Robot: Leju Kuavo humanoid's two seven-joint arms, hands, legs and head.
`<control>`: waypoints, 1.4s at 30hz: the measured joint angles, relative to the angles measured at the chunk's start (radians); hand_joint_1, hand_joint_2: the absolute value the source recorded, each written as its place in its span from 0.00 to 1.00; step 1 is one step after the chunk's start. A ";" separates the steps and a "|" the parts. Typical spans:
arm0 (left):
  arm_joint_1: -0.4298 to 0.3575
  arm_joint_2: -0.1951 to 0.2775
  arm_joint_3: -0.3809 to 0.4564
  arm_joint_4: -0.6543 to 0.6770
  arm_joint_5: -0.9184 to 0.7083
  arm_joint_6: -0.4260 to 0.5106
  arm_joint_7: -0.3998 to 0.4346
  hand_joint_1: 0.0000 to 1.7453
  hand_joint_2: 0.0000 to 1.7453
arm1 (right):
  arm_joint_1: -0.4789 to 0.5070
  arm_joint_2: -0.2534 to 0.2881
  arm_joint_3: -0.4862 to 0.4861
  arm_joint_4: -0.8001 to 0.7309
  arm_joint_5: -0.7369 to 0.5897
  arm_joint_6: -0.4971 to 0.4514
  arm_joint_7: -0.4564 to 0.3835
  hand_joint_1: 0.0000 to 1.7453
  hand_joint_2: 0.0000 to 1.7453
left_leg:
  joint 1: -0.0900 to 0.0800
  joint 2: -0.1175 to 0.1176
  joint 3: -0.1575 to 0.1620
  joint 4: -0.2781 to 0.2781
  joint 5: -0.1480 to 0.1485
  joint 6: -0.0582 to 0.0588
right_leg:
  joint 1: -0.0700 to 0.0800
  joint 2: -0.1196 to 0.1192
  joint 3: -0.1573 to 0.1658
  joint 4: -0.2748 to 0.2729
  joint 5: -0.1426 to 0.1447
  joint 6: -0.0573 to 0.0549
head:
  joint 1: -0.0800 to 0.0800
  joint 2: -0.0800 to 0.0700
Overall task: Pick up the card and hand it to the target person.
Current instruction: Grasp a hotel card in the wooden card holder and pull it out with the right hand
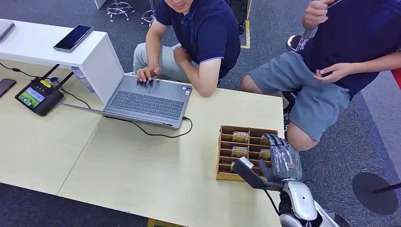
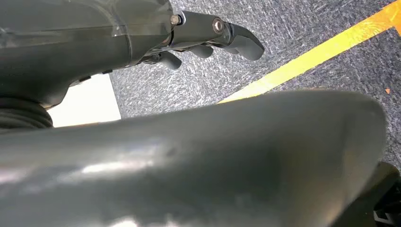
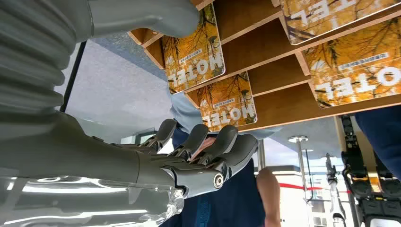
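- The right hand [image 3: 189, 156] comes in with its dark fingers [image 3: 222, 142] bent and apart, holding nothing.
- Just beyond the fingertips sits a wooden slotted card rack [image 3: 283, 56].
- Orange cards printed "HOTEL" stand in its slots: one [image 3: 195, 52] by the grey thumb [image 3: 142, 19], another [image 3: 228, 105] nearest the fingers.
- A person's dark blue shirt [image 3: 231, 203] shows behind the hand.
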 joint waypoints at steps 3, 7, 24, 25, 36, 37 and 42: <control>0.000 0.000 0.000 0.000 0.000 0.000 0.000 0.00 0.00 | 0.000 0.000 0.000 0.000 0.000 0.000 0.000 0.64 1.00 | 0.000 0.000 0.000 0.000 0.000 0.000 | 0.000 0.000 0.000 0.000 0.000 0.000 | 0.000 0.000; 0.000 0.000 0.000 0.000 0.000 0.000 0.000 0.00 0.00 | 0.000 0.000 0.000 0.000 0.000 0.000 0.000 0.63 1.00 | 0.000 0.000 0.000 0.000 0.000 0.000 | 0.000 0.000 0.000 0.000 0.000 0.000 | 0.000 0.000; 0.000 0.000 0.000 0.000 0.000 0.000 0.000 0.00 0.00 | 0.000 0.000 0.000 0.002 0.001 0.003 0.000 0.63 1.00 | 0.000 0.000 0.000 0.000 0.000 0.000 | 0.000 0.000 0.000 0.000 0.000 0.000 | 0.000 0.000; 0.000 0.000 0.000 0.000 0.000 0.000 0.000 0.00 0.00 | 0.000 0.000 0.000 0.002 0.001 0.003 0.000 0.63 1.00 | 0.000 0.000 0.000 0.000 0.000 0.000 | 0.000 0.000 0.000 0.000 0.000 0.000 | 0.000 0.000; 0.000 0.000 0.000 0.000 0.000 0.000 0.000 0.00 0.00 | 0.000 0.000 0.001 0.003 0.002 0.004 0.000 0.63 1.00 | 0.000 0.000 0.000 0.000 0.000 0.000 | 0.000 0.000 0.000 0.000 0.000 0.000 | 0.000 0.000; 0.000 0.000 0.000 0.000 0.000 0.000 0.000 0.00 0.00 | 0.000 0.000 0.001 0.003 0.002 0.004 0.000 0.63 1.00 | 0.000 0.000 0.000 0.000 0.000 0.000 | 0.000 0.000 0.000 0.000 0.000 0.000 | 0.000 0.000; 0.000 0.000 0.000 0.000 0.000 0.000 0.000 0.00 0.00 | 0.000 0.000 0.001 0.003 0.002 0.004 0.000 0.63 1.00 | 0.000 0.000 0.000 0.000 0.000 0.000 | 0.000 0.000 0.000 0.000 0.000 0.000 | 0.000 0.000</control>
